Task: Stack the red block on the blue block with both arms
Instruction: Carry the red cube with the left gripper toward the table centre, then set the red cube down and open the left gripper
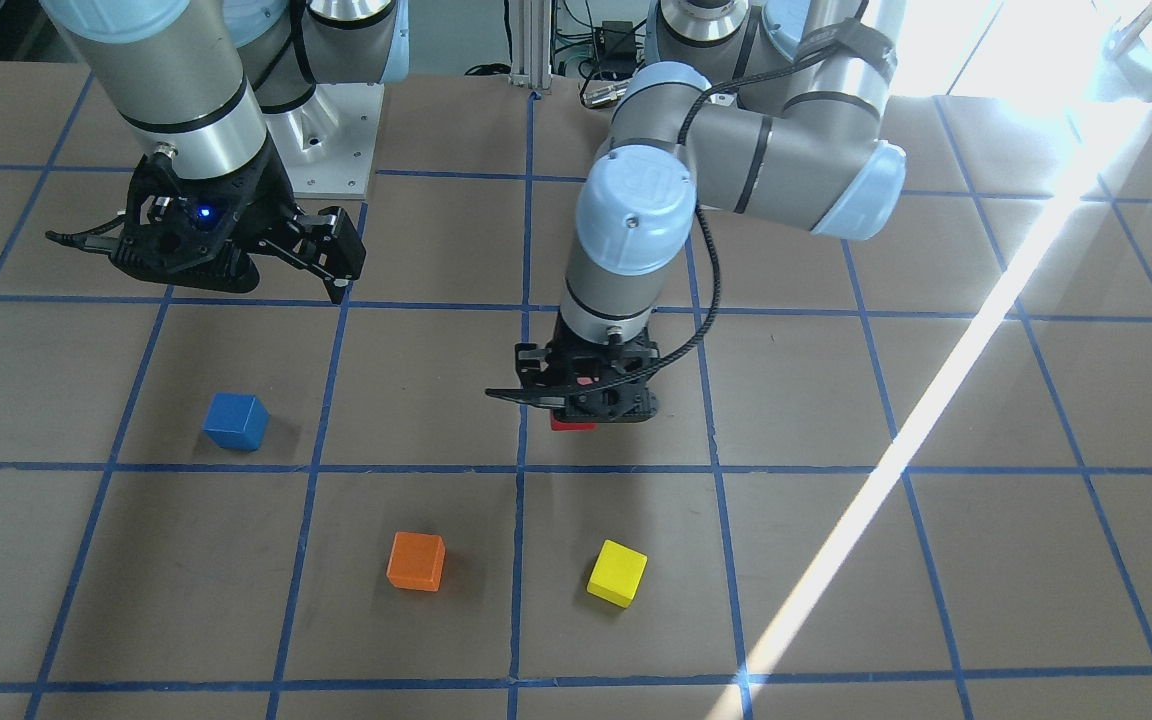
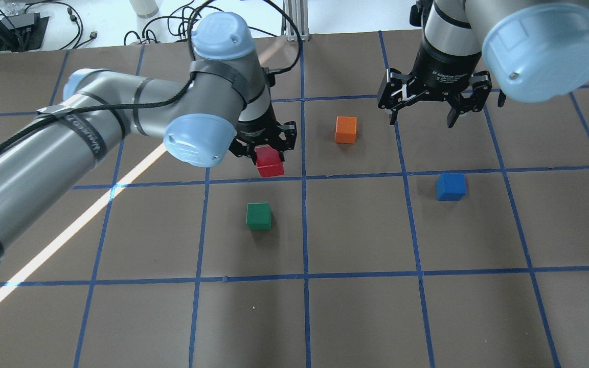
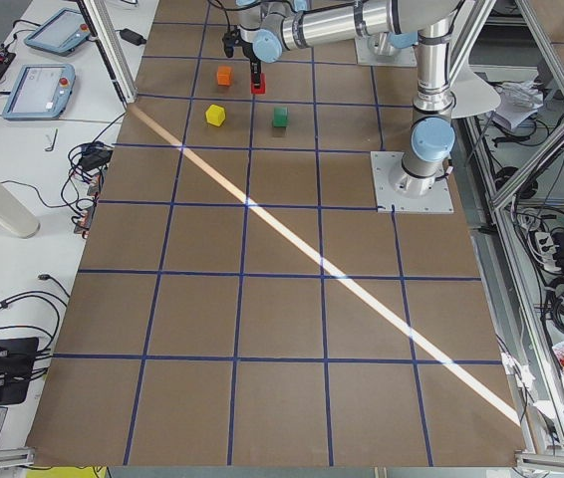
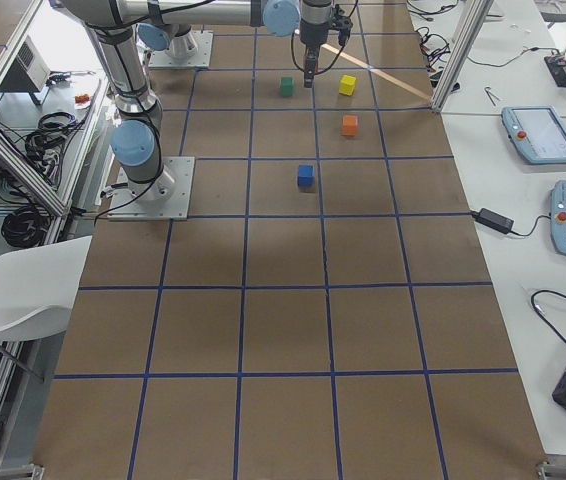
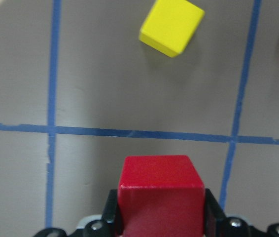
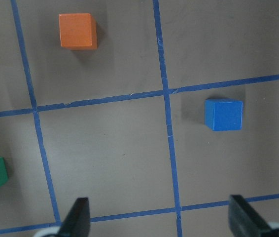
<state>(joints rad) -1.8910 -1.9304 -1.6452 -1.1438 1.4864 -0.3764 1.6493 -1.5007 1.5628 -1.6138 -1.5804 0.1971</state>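
Pickup step: left gripper [image 2: 267, 147] is clamped on red block [image 5: 160, 197]; it is lifted. Right gripper [image 2: 422, 120] hangs wide, empty. Blue block [image 2: 450, 186] sits well apart, near it. Next likely needs handover or carry across.

Four coloured blocks on a taped tabletop, with one gripper hanging down among them.

The blue block [image 4: 305, 176] sits alone on the brown tabletop [image 4: 283, 330], which is gridded with blue tape. Just beyond the blue block, slightly toward the operators' bench, lies the orange block [image 4: 349, 125]. Farther beyond it the green block [image 4: 286, 87] and yellow block [image 4: 347, 85] lie level with each other, the green one nearer the robot. The left gripper [image 4: 309, 80] hangs between those two, its fingers too small to judge. On the robot's side of the blue block, the right arm's base [image 4: 135, 150] stands on a metal plate [image 4: 168, 195].
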